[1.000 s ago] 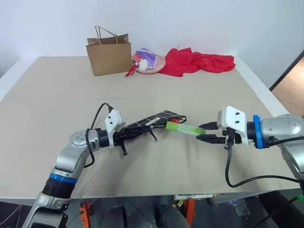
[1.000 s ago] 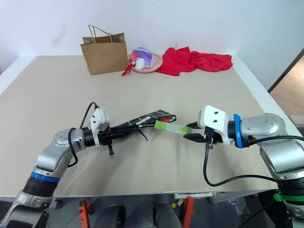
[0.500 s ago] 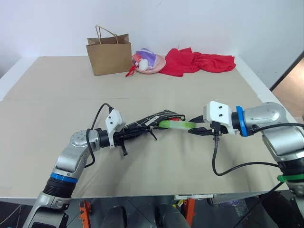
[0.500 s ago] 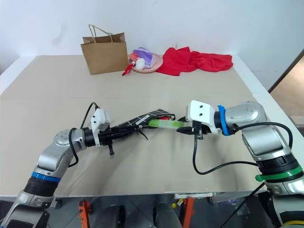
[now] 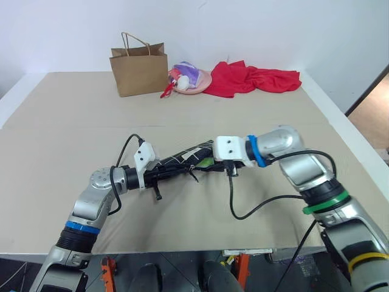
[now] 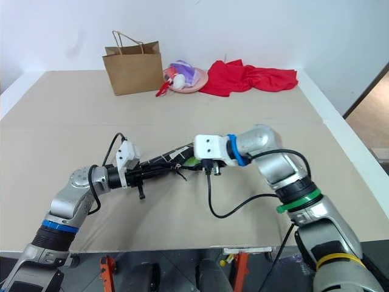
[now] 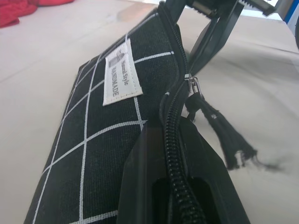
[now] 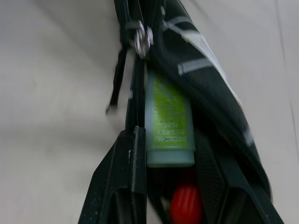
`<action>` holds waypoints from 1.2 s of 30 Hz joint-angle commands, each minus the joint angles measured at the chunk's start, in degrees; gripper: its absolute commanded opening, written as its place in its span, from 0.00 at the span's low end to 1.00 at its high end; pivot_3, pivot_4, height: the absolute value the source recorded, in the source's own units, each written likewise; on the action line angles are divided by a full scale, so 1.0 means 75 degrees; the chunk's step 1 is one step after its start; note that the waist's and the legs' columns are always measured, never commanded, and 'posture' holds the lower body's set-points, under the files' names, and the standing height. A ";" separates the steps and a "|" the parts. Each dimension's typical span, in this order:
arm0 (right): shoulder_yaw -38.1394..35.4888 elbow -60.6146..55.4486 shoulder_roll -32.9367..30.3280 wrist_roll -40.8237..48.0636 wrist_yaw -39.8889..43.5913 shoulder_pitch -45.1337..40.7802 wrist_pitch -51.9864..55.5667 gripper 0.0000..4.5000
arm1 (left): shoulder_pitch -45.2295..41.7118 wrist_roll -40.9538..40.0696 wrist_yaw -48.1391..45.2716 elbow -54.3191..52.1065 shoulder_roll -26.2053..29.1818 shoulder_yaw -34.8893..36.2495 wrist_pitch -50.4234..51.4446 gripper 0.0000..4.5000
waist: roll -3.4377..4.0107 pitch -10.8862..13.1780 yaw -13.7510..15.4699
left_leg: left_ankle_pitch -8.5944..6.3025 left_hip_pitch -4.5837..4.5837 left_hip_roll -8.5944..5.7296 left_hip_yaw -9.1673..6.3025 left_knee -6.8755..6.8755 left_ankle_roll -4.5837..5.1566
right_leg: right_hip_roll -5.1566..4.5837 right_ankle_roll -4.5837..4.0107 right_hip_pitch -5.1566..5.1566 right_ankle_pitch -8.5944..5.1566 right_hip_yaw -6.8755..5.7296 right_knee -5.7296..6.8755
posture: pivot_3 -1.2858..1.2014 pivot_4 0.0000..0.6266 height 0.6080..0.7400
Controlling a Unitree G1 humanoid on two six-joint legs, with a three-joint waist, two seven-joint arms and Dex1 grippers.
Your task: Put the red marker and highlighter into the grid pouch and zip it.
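Both claws grip: left (image 7: 180, 186) pouch (image 7: 103, 135), right (image 8: 170, 186) highlighter (image 8: 168, 121) (half inside).

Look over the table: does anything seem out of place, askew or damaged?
Only a little: the black grid-lined fabric pouch is held tilted off the beige table by the left gripper, and its black zipper cord has a frayed end. Nothing looks spilled.

Pouch (image 5: 188, 157) mouth blocked by right gripper (image 5: 209, 164); bare table (image 5: 73, 115) all round; bag (image 5: 139, 72), cloth (image 5: 252, 79) far back.
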 commanded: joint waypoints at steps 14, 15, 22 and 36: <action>-0.2408 -0.0152 -0.0742 0.1750 0.0317 -0.0166 0.0686 0.98 | 0.0105 -0.0122 0.0109 -0.0400 -0.0058 0.0112 -0.0114 0.00 | 0.0000 0.0000 0.0019 | 0.0000 -0.0005 -0.0002 -0.0014 0.0001 -0.0001 | -0.0001 -0.0005 0.0003 -0.0002 -0.0012 -0.0002 | 0.52 0.24 1.00; -0.2812 -0.0304 -0.0825 0.2252 0.0383 -0.0067 0.1128 0.98 | 0.0117 -0.0127 0.0118 -0.0411 -0.0058 0.0117 -0.0104 0.00 | 0.0000 0.0000 0.0019 | 0.0000 -0.0005 -0.0002 -0.0014 0.0000 -0.0001 | 0.0000 -0.0006 0.0003 -0.0002 -0.0012 -0.0002 | 0.52 0.24 1.00; -0.5076 -0.1819 -0.1705 0.4895 0.0463 0.2175 0.3687 0.98 | 0.0227 -0.0308 0.0453 -0.0521 -0.0135 0.0362 0.0171 0.00 | -0.0002 -0.0001 0.0056 | -0.0003 -0.0013 -0.0004 -0.0050 -0.0003 0.0004 | -0.0006 -0.0008 0.0017 -0.0008 -0.0038 -0.0006 | 0.52 0.24 1.00; -0.2724 -0.2657 0.1053 0.3612 -0.3685 0.3010 0.4591 0.98 | -0.0569 -0.0649 0.0988 -0.0610 -0.0362 0.0547 0.1091 0.00 | 0.0004 0.0005 -0.0030 | 0.0047 0.0014 0.0006 -0.0053 -0.0001 -0.0010 | 0.0045 0.0026 0.0005 0.0036 0.0001 0.0002 | 0.52 0.24 1.00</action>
